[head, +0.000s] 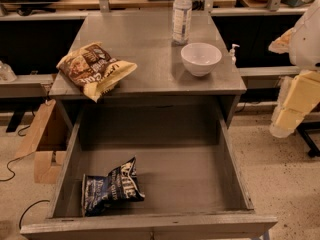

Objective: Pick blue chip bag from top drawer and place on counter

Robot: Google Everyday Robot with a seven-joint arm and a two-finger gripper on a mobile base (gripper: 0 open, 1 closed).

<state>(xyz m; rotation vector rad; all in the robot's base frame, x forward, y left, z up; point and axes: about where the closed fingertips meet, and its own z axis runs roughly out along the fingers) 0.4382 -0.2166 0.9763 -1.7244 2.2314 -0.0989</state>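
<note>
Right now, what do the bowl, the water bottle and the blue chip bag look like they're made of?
The bowl: probably glazed ceramic, glossy white. The water bottle: clear plastic, see-through. The blue chip bag: thin plastic film, crinkled and shiny. The gripper hangs at the right, off the counter.

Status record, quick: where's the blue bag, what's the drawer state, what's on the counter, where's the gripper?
blue chip bag: lying in front-left corner of top drawer
drawer state: pulled open
counter: brown-and-yellow snack bag at left; white bowl and water bottle at right
gripper: right of the counter, outside the drawer, far from the bag
</note>
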